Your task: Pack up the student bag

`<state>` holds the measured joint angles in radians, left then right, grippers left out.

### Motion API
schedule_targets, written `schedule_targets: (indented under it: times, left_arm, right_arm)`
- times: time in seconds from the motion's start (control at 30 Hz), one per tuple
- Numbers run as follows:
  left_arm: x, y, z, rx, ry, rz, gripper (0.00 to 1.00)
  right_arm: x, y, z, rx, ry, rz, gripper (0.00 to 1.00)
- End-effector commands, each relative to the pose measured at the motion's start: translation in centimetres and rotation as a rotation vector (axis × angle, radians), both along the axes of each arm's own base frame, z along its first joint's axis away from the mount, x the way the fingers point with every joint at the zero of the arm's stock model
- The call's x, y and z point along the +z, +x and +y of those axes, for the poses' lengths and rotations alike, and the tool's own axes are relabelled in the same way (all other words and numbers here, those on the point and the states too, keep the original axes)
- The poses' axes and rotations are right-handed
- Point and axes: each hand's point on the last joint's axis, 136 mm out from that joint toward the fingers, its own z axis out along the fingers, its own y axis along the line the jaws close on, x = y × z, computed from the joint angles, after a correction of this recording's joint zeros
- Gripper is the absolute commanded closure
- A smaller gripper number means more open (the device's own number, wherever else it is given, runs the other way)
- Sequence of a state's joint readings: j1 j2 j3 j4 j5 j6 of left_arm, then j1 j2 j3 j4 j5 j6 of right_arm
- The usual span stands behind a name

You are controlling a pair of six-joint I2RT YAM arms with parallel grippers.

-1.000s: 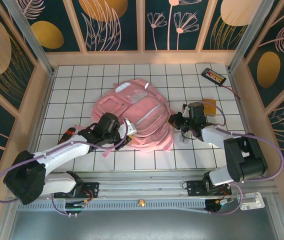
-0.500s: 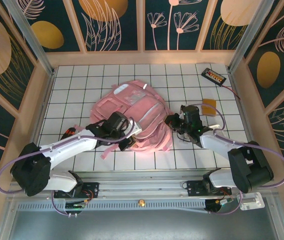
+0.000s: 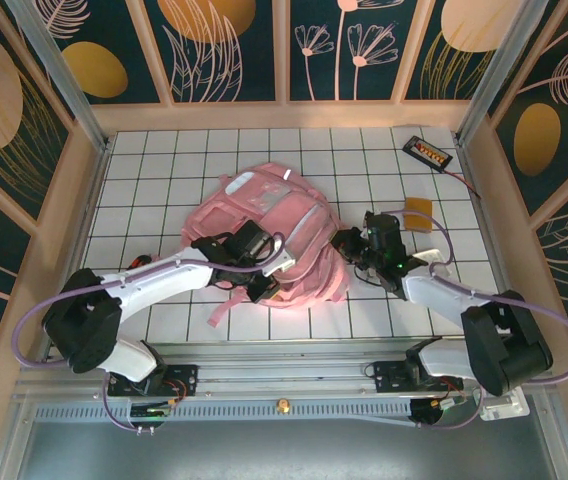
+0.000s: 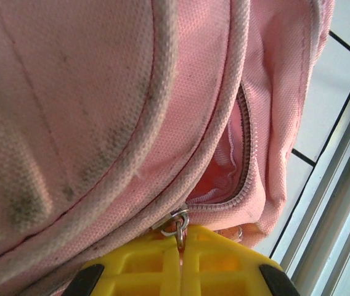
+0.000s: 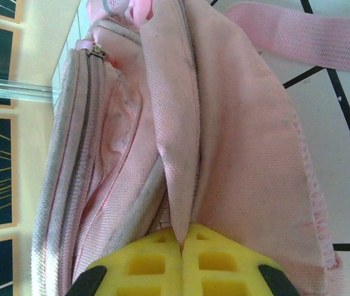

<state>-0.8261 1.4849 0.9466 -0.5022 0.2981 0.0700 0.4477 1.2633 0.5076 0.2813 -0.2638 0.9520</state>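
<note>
Student bag (image 3: 264,225): you have it lying flat in the middle of the gridded table (image 3: 164,160), between your two arms, with a strap trailing toward the near edge.
Left gripper (image 3: 262,283): your yellow fingers (image 4: 144,265) are pressed together on the metal zipper pull (image 4: 176,223) at the bag's near edge.
Zipper (image 4: 247,154): partly undone beside the pull, pink lining showing in the gap.
Right gripper (image 3: 345,243): your jaws are closed tight, pinching a fabric fold (image 5: 181,154) on the bag's right side.
Black device (image 3: 428,152): far right corner, well apart from the bag.
</note>
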Motion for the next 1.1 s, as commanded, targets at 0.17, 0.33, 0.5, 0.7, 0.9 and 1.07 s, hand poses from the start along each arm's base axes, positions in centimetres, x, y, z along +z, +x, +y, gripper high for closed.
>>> schedule_targets:
  times: [0.17,0.33,0.5,0.7,0.9,1.07]
  left_arm:
    - [3.6,1.4,-0.9,0.064,-0.130,-0.136,0.57]
    - [8.1,4.1,0.3,0.298,-0.352,-0.169,0.14]
    - [7.9,6.6,5.6,0.727,-0.459,0.010,0.10]
    - [6.0,6.2,7.9,0.991,-0.606,0.206,0.26]
    - [4.9,6.8,10.0,1.132,-0.714,0.268,0.24]
    - [5.1,8.5,10.3,1.157,-0.768,0.278,0.26]
  right_arm:
    - [3.0,-0.6,0.7,0.131,-0.052,-0.066,0.69]
    - [4.1,-1.5,-0.6,0.112,-0.132,-0.085,0.58]
    - [5.1,-2.8,-1.3,0.103,-0.201,-0.091,0.58]
    - [5.5,-5.1,1.1,0.198,-0.305,-0.090,0.44]
    - [5.0,-8.1,5.9,0.279,-0.406,-0.091,0.43]
    - [4.3,-9.4,9.0,0.327,-0.431,-0.090,0.43]
